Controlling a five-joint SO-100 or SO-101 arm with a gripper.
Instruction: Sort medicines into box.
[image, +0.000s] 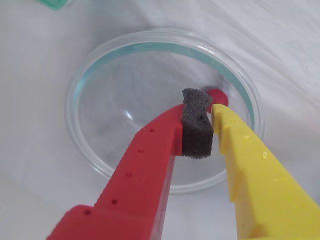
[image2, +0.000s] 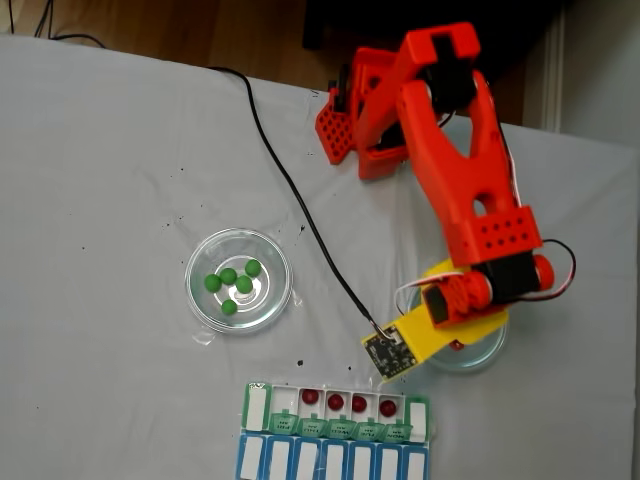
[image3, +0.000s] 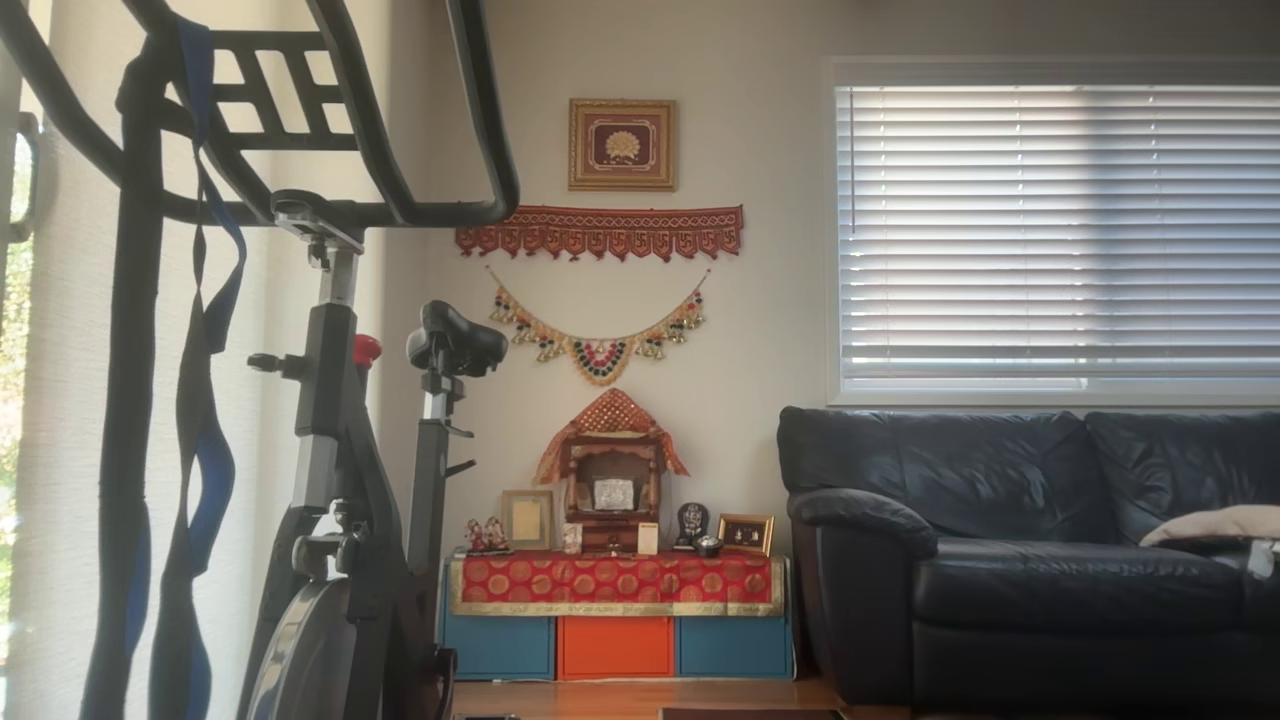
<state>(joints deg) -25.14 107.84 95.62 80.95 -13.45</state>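
Note:
In the wrist view my gripper (image: 199, 107) hangs over a clear glass dish (image: 100, 165), its red finger (image: 150, 150) and yellow finger (image: 250, 160) closed together on the grey foam pad (image: 196, 125). One dark red medicine ball (image: 220, 95) lies in the dish just past the yellow fingertip, not between the jaws. In the fixed view the arm's yellow wrist part (image2: 440, 325) covers that dish (image2: 492, 352). The box (image2: 335, 440) lies at the bottom edge with several red balls (image2: 335, 401) in its open top row. Several green balls (image2: 236, 282) sit in a second dish (image2: 200, 305).
The red arm's base (image2: 370, 110) stands at the table's far edge, and a black cable (image2: 290, 190) runs from the edge left of it across the white cloth to the wrist. A green corner (image: 52, 4) shows at the wrist view's top left. The other view shows a living room.

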